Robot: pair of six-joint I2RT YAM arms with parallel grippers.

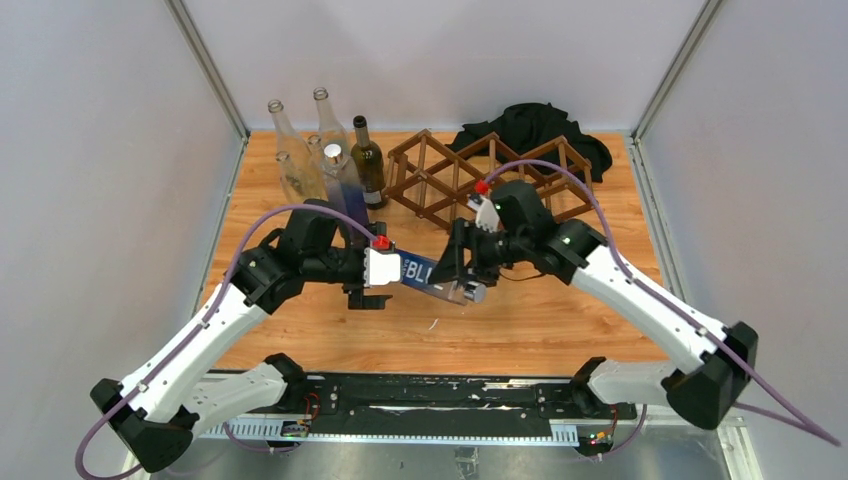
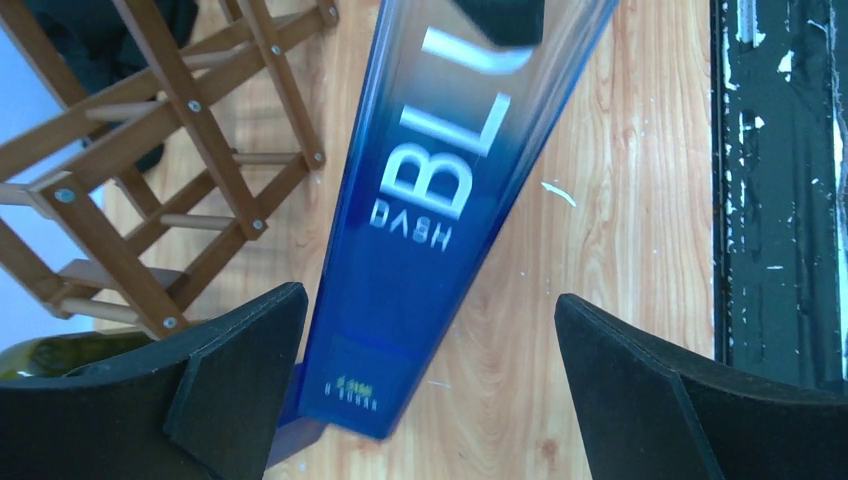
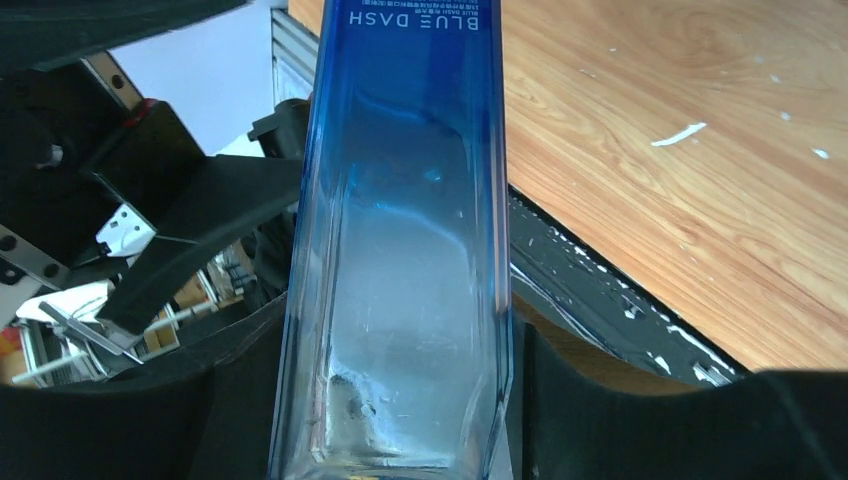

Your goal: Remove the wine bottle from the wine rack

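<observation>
The wine bottle is clear of the wine rack. It hangs above the bench just on the rack's near side, with its long axis roughly level and parallel to the rack's front. The right hand pinches the clear end. The left hand is spread around the blue end, with a gap showing on one side. Judged from this, the right arm alone carries the bottle.

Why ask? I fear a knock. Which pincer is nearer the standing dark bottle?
Left. The left pincer is just in front of the dark bottle; the right pincer, clamped on the blue bottle, is farther right.
</observation>
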